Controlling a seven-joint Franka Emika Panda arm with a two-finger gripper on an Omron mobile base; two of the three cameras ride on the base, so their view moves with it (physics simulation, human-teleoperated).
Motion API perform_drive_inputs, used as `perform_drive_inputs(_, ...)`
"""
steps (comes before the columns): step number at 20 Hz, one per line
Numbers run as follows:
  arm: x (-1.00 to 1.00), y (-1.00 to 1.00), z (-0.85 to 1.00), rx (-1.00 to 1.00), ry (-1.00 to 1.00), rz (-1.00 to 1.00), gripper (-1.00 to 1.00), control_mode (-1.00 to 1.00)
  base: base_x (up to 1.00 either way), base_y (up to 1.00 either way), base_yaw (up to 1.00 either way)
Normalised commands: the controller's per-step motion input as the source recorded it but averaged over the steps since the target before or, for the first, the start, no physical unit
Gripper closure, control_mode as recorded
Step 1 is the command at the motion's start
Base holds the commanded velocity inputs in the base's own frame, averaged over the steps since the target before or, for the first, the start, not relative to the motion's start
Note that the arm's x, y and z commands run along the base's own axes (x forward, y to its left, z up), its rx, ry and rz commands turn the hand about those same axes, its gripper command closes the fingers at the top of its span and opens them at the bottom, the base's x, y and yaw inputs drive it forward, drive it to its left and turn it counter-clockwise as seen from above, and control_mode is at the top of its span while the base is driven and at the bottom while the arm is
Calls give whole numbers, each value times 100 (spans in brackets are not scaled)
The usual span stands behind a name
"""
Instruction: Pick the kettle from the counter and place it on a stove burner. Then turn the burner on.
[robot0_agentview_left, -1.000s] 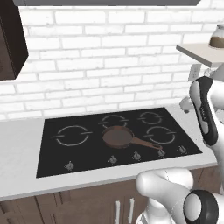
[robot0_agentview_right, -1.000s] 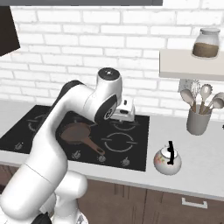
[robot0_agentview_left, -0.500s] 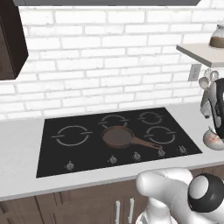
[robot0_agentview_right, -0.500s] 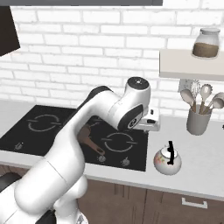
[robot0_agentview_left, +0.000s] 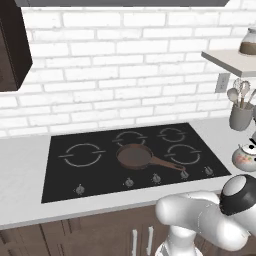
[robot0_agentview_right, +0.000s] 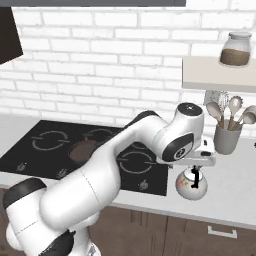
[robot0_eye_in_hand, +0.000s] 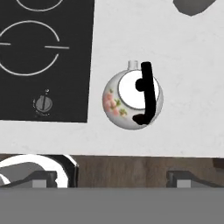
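- Left base view: the arm is swinging away to the right; a second ago its dark forearm was standing beside the hob's right edge, and now just the white shoulder is sitting at the bottom. The kettle (robot0_agentview_left: 246, 157) is resting on the pale counter (robot0_agentview_left: 25, 170), just right of the black glass hob (robot0_agentview_left: 105, 172) and in front of the grey utensil pot (robot0_agentview_left: 240, 116). The large burner (robot0_agentview_left: 82, 154), drawn as broken white circles, is lying at the hob's far left, well apart from the kettle. The brown frying pan (robot0_agentview_left: 135, 155) is sitting between the smaller rings.
- Right base view: the hand has been travelling rightward from over the hob, and the gripper (robot0_agentview_right: 196, 162) is now hovering right above the kettle (robot0_agentview_right: 191, 184). I judge this is the approach for the pick, with nothing grasped yet. The glass jar (robot0_agentview_right: 235, 49) is standing on the shelf above.
- Hand view: looking straight down, the kettle (robot0_eye_in_hand: 132, 99) is showing a squat, round, glossy white body with a faint floral print, a short spout and a thin black handle arching over the lid. The fingertips (robot0_eye_in_hand: 43, 178) are standing wide apart, holding nothing. A small grey knob (robot0_eye_in_hand: 43, 104) is sitting at the hob's near edge.
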Motion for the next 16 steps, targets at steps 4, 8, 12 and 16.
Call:
perform_drive_inputs(4,-2,-55,-20,-8,0,0,-100,-100,0,0,0)
perform_drive_inputs(8,3,-22,-24,0,0,0,-100,-100,0,0,0)
perform_drive_inputs(12,11,-1,-29,0,0,0,-100,-100,0,0,0)
perform_drive_inputs(16,23,0,-24,0,0,0,-100,-100,0,0,0)
